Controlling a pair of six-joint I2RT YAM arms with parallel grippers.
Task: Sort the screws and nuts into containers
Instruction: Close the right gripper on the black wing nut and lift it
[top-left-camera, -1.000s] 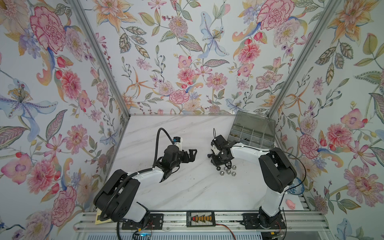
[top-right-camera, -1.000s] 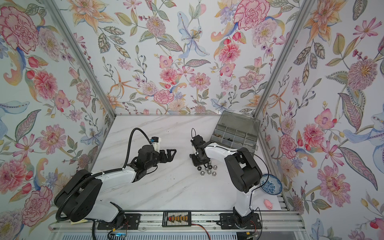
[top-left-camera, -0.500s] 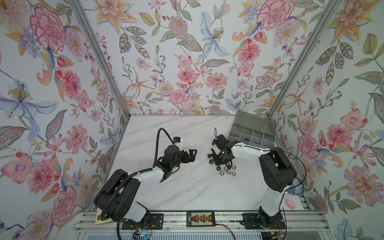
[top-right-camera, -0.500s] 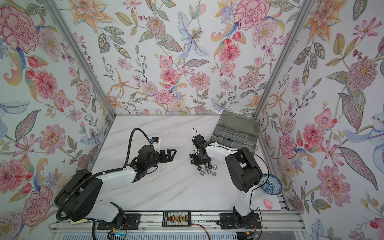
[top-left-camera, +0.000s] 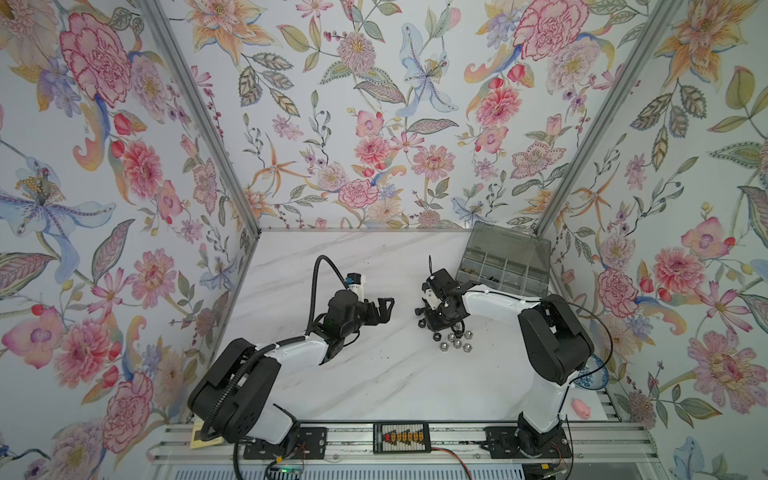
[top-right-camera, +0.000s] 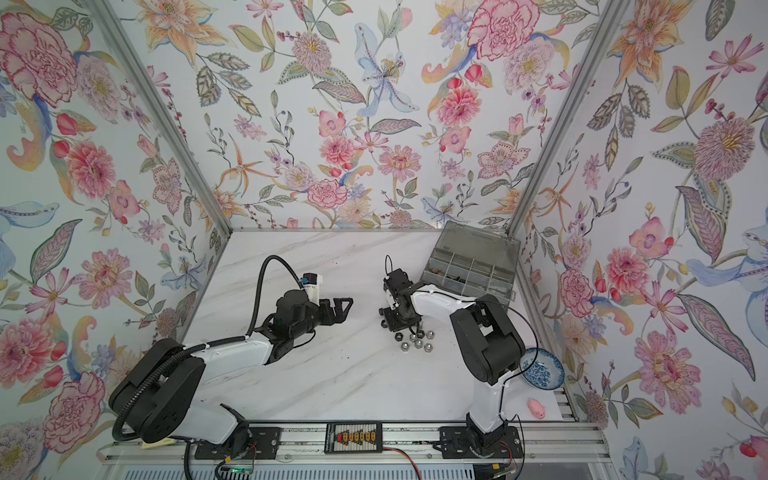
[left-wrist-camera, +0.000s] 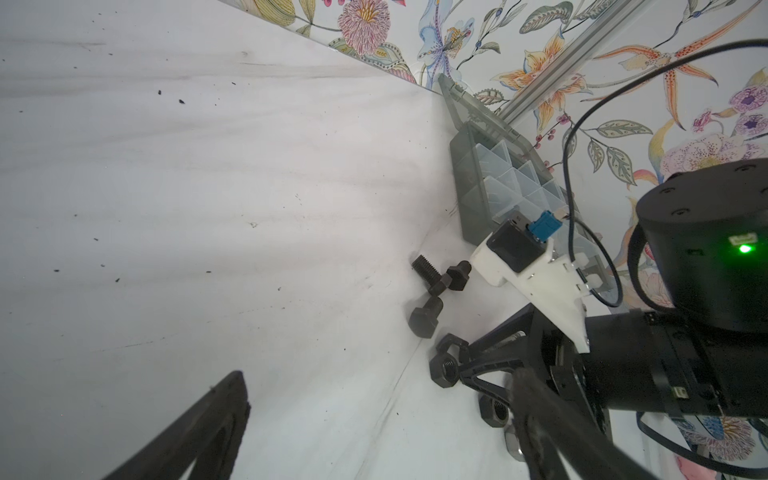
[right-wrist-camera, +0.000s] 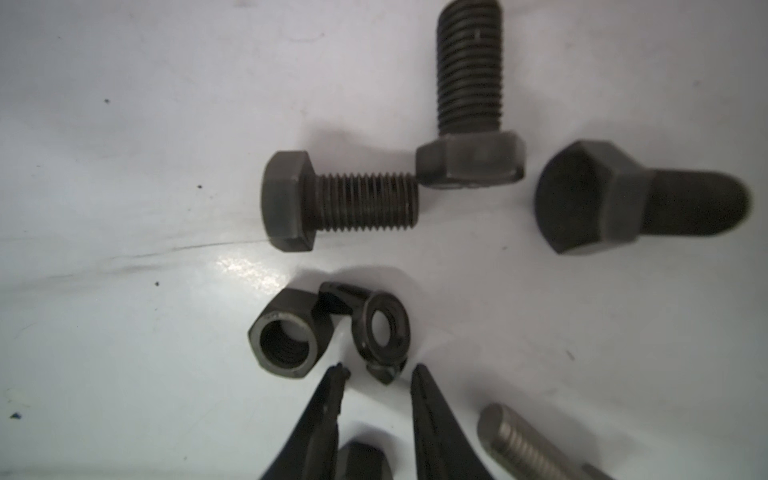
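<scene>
My right gripper (right-wrist-camera: 378, 374) points down at the table, open by a narrow gap and holding nothing. A tilted black ring-shaped nut (right-wrist-camera: 384, 328) lies just ahead of its tips, with a black hex nut (right-wrist-camera: 286, 336) beside it. Three black screws (right-wrist-camera: 340, 201) (right-wrist-camera: 469, 104) (right-wrist-camera: 623, 199) lie beyond, and a silver screw (right-wrist-camera: 528, 444) is beside one finger. In both top views several silver nuts (top-left-camera: 455, 340) (top-right-camera: 417, 343) sit near the right gripper (top-left-camera: 430, 320). The containers (top-left-camera: 503, 266) (top-right-camera: 469, 266) stand at the back right, lid up. My left gripper (top-left-camera: 384, 309) (left-wrist-camera: 378, 376) hovers open and empty, left of the pile.
A blue-and-white bowl (top-right-camera: 542, 368) and a small pink thing (top-right-camera: 537, 407) sit at the table's right front edge. Floral walls close in the table on three sides. The right arm's cable (left-wrist-camera: 573, 166) loops in front of the organiser box.
The right gripper has shifted slightly over the black screws and nuts. The left arm has not moved.
</scene>
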